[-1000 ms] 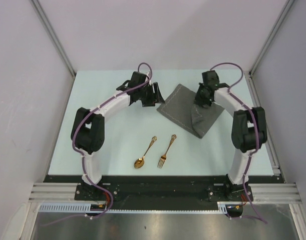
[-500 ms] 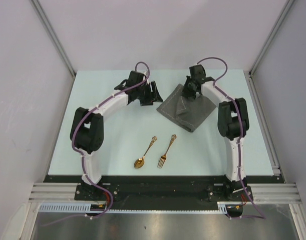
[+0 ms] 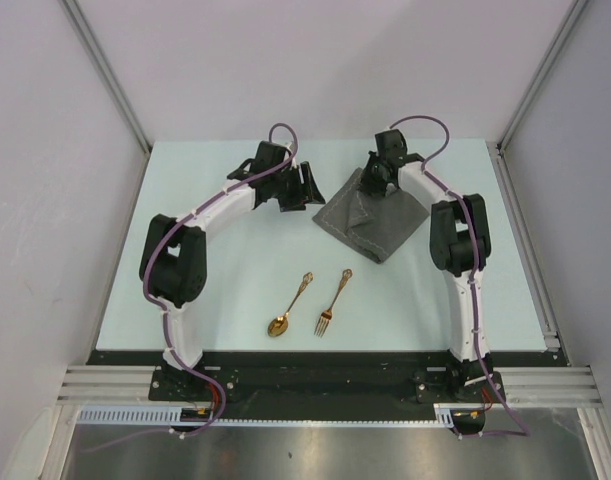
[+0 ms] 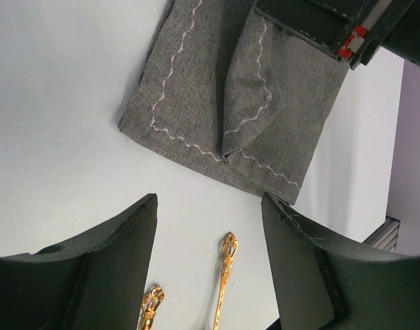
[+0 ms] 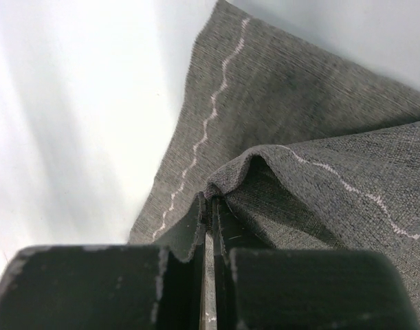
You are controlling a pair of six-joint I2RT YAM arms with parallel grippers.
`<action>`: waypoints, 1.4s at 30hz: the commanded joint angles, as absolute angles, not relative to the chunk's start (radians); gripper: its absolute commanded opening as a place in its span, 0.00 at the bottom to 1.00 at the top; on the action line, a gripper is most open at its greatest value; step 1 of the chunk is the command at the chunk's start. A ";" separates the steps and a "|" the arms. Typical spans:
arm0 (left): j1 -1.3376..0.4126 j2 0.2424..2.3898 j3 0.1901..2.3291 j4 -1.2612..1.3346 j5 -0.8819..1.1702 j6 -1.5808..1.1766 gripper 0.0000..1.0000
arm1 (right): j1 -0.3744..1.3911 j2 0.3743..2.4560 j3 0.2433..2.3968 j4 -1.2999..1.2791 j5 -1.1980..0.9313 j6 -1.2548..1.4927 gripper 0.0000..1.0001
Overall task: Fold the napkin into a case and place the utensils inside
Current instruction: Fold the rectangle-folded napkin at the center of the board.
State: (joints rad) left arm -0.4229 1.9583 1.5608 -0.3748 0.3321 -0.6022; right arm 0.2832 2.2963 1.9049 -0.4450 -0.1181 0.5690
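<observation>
Pinching a lifted flap of the napkin (image 3: 385,238) in its jaws, the right gripper (image 3: 373,185) sits at its 12 o'clock, the left gripper (image 3: 310,190) hovering, jaws spread, at 10 o'clock.

Napkin (image 3: 370,222): one, dark grey cloth.
Spoon (image 3: 289,306): one, gold.
Fork (image 3: 333,301): one, gold.
Utensils in total: two.
My arms: two, the left arm (image 3: 220,208) and the right arm (image 3: 455,240).
My claws: two, one per arm, the left claw (image 3: 307,188) and the right claw (image 3: 375,183).
Fingers (image 4: 120,261) per claw: two, as my left wrist view shows.
Purple cables (image 3: 285,127): two, one along each arm.
Bench (image 3: 235,270): one, pale top.
Items on the bench: three, namely one napkin, one spoon and one fork.
</observation>
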 commanded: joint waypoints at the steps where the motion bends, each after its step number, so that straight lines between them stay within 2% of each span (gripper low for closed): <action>1: -0.416 1.947 1.568 -0.342 0.362 -0.611 0.67 | 0.298 2.336 1.982 -0.419 -0.143 0.583 0.00; 24: -0.411 1.939 1.565 -0.341 0.370 -0.611 0.67 | 0.302 2.398 2.037 -0.425 -0.186 0.584 0.00; 27: -0.410 1.939 1.565 -0.342 0.370 -0.606 0.67 | 0.302 2.410 2.054 -0.420 -0.230 0.571 0.10; 28: -0.410 1.937 1.565 -0.342 0.368 -0.604 0.67 | 0.304 2.411 2.062 -0.422 -0.242 0.568 0.20; 29: -0.410 1.937 1.563 -0.341 0.364 -0.592 0.68 | 0.302 2.414 2.084 -0.422 -0.280 0.557 0.24; 30: -0.411 1.930 1.563 -0.338 0.351 -0.585 0.69 | 0.302 2.411 2.097 -0.422 -0.300 0.552 0.33; 33: -0.419 1.924 1.549 -0.313 0.342 -0.571 0.70 | 0.299 2.388 2.160 -0.439 -0.365 0.548 0.44; 36: -0.437 1.933 1.554 -0.311 0.342 -0.560 0.71 | 0.284 2.332 2.197 -0.483 -0.373 0.514 0.52; 42: -0.506 1.989 1.644 -0.330 0.371 -0.506 0.71 | 0.213 2.183 2.111 -0.551 -0.393 0.453 0.55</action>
State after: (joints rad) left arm -0.4507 1.9656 1.5654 -0.3546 0.3450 -0.5644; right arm 0.2691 2.3470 2.1365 -0.4938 -0.3538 0.5179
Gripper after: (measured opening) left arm 0.712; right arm 0.544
